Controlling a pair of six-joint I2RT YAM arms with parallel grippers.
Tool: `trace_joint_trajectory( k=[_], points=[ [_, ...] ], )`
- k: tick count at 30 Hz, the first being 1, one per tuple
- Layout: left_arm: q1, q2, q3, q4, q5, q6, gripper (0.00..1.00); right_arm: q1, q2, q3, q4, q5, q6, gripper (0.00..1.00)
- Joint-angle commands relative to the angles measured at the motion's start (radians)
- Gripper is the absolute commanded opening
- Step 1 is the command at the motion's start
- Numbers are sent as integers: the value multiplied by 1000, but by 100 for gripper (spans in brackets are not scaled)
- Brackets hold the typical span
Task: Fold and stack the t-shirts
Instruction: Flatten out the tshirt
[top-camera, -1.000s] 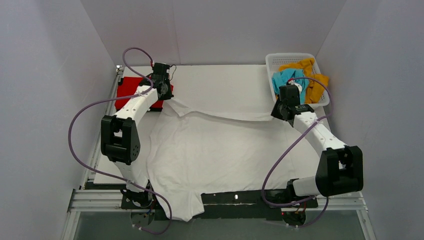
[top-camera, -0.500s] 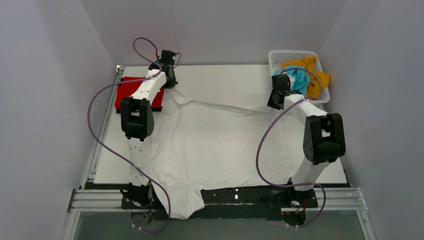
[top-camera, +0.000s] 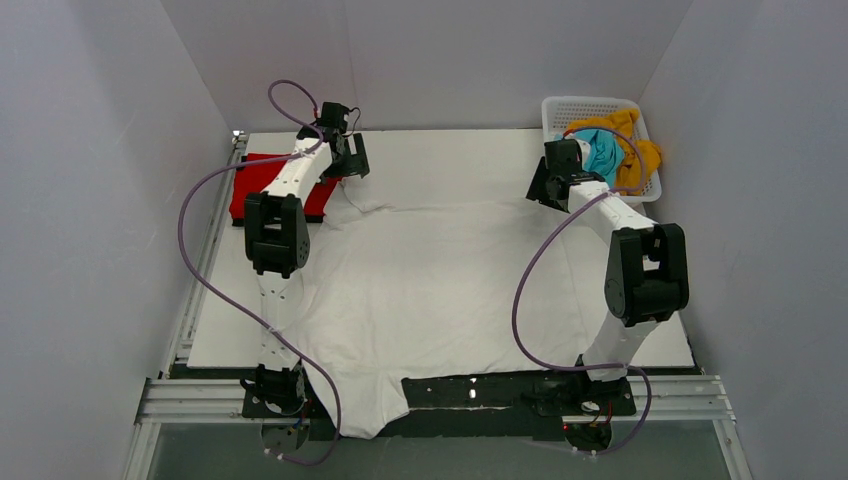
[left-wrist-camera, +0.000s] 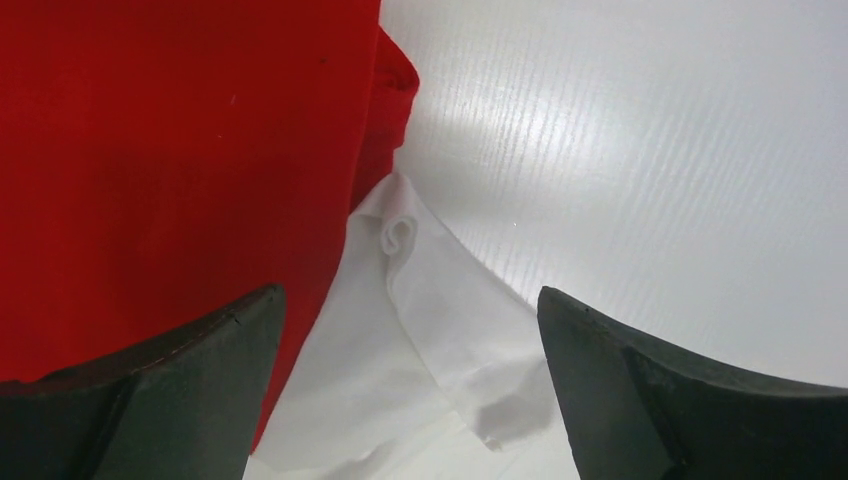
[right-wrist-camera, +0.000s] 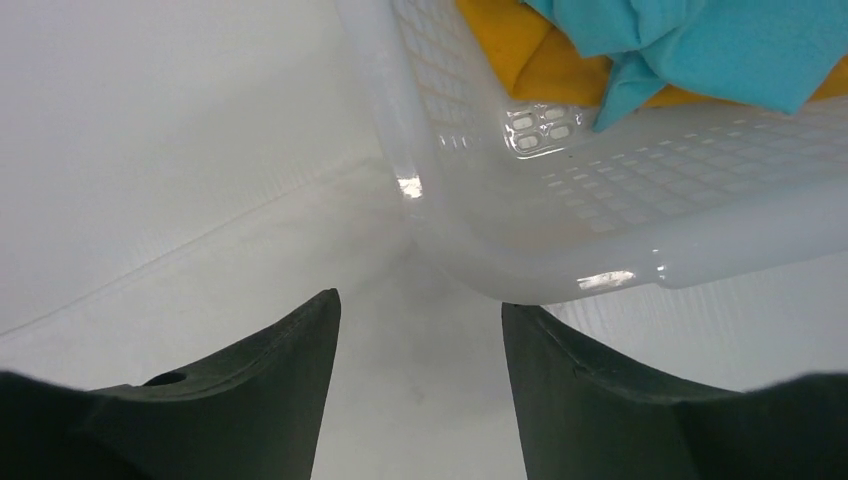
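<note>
Top view, clock face centred on the table (top-camera: 460, 160), 6 o'clock at the arm bases.

- 6 o'clock: one end of the white t-shirt (top-camera: 430, 300) is hanging over the near table edge. The rest is lying spread flat across the middle, wrinkled, with its far edge running roughly from 11 to 1 o'clock.
- 11 o'clock: the left gripper (top-camera: 345, 160) is hovering over the shirt's far left corner. Its jaws are standing wide apart and gripping nothing. In the left wrist view a curled white tip is lying below the gap.
- 10 o'clock: the red t-shirt (top-camera: 258, 185) is lying flat, and its edge is meeting that white corner.
- 1 o'clock: the right gripper (top-camera: 545, 185) is hanging over the far right corner with its jaws parted and nothing between them. It is not touching the cloth.
- 2 o'clock: the white lattice basket (top-camera: 590, 105) is sitting just beyond the right gripper. It is holding the teal-blue t-shirt (top-camera: 603, 155) and the mustard-orange t-shirt (top-camera: 640, 160), both bunched.
</note>
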Motion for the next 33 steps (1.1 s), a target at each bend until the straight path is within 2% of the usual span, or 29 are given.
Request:
trace_joint_trajectory(
  k=[1,7,11,15,17,20,26,28,33],
  points=[
    [3,-123,-41,-82,82,-26,98,-6,-82,-16,42,-65,-12,70],
    [3,-296,-228,-65,137,-106,98,10,-149,-82,80,-189,-50,79],
    [3,-415,-462,29,178,-185,98,40,-186,-122,87,-249,-69,83],
    [1,-453,-586,143,306,-250,98,80,-215,-168,105,-236,-91,84],
    [1,-443,-612,209,355,-277,98,90,-216,-178,99,-242,-88,84],
    [-6,-393,-581,210,377,-305,98,104,-226,-201,87,-244,-74,84],
    [-33,-317,-537,196,339,-312,98,107,-273,-251,55,-189,-55,84],
    [-39,-283,-491,156,310,-303,90,107,-291,-261,37,-165,-52,83],
    [-52,-242,-469,133,283,-295,58,107,-343,-292,16,-116,-44,83]
  ],
)
